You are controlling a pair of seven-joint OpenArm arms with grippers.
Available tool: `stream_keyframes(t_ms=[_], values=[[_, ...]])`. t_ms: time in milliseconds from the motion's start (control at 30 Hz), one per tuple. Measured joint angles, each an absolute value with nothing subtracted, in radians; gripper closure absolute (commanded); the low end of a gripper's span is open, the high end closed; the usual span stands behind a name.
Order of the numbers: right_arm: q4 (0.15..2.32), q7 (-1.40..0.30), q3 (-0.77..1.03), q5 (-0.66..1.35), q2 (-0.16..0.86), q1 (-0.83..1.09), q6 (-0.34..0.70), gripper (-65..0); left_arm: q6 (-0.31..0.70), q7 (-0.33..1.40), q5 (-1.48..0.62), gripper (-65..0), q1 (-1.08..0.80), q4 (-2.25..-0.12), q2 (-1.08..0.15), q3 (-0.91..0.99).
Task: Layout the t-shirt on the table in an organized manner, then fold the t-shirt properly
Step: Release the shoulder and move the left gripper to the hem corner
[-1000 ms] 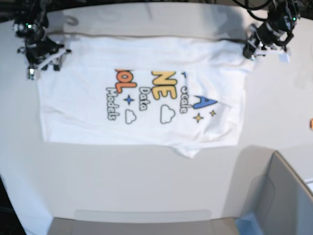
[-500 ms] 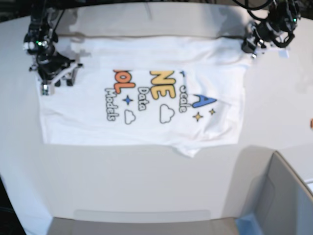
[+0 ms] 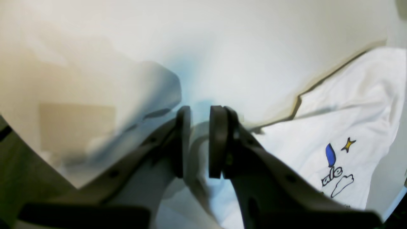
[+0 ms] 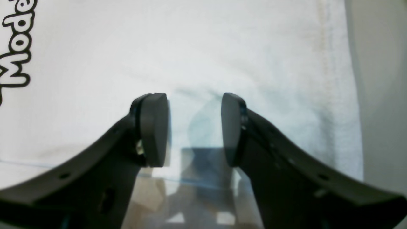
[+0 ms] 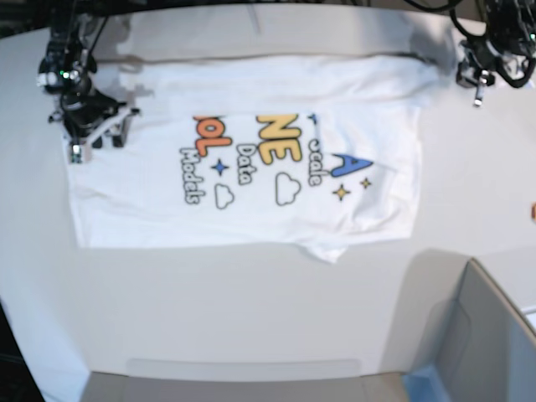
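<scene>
We count one t-shirt [image 5: 243, 159], one table [image 5: 251, 310], one grey bin [image 5: 477, 335] and two grippers. The t-shirt is white, with orange, yellow and blue letters, black words, clouds and stars. It lies spread on the far half of the table, with a small fold at its near hem. The right gripper [image 4: 194, 128] hangs over the shirt's left part, jaws spread and empty. The left gripper [image 3: 199, 141] is at the far right corner, jaws slightly parted; no cloth is pinched.
</scene>
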State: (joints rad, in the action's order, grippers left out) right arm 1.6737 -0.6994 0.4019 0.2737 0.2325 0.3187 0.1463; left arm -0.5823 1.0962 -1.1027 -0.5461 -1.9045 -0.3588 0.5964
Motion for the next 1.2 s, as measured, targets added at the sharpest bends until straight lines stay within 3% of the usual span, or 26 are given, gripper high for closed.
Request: stream_keyframes(t_ms=[267,400,533,867,1067,1200], values=[[1.673,-0.698,0.402,0.272,0.241,0.321,0.144,-28.0,-0.59,1.131,-1.1,-19.3,-0.493,-1.92,-0.38,0.659],[1.672,-0.693,0.404,0.271,0.242,0.328,0.143,-28.0,-0.598,1.189,-1.093,-22.6,-0.212,-1.937,-0.478,0.443],[1.678,-0.694,0.405,0.263,0.235,0.327,0.139,-28.0,-0.614,1.211,-1.023,-24.1,0.015,-1.846,-0.502,0.176],[1.676,-0.699,0.403,0.262,0.24,0.323,0.139,-28.0,-0.642,1.191,-0.812,-24.4,0.216,-1.712,-0.484,-0.072],[1.676,-0.696,0.403,0.262,0.238,0.325,0.136,-28.0,-0.429,1.179,-0.807,-26.6,0.307,-1.576,-0.483,-0.113],[1.676,-0.683,0.403,0.262,0.238,0.332,0.136,-28.0,-0.399,1.146,-0.808,-26.9,0.33,-1.502,-0.479,-0.115]])
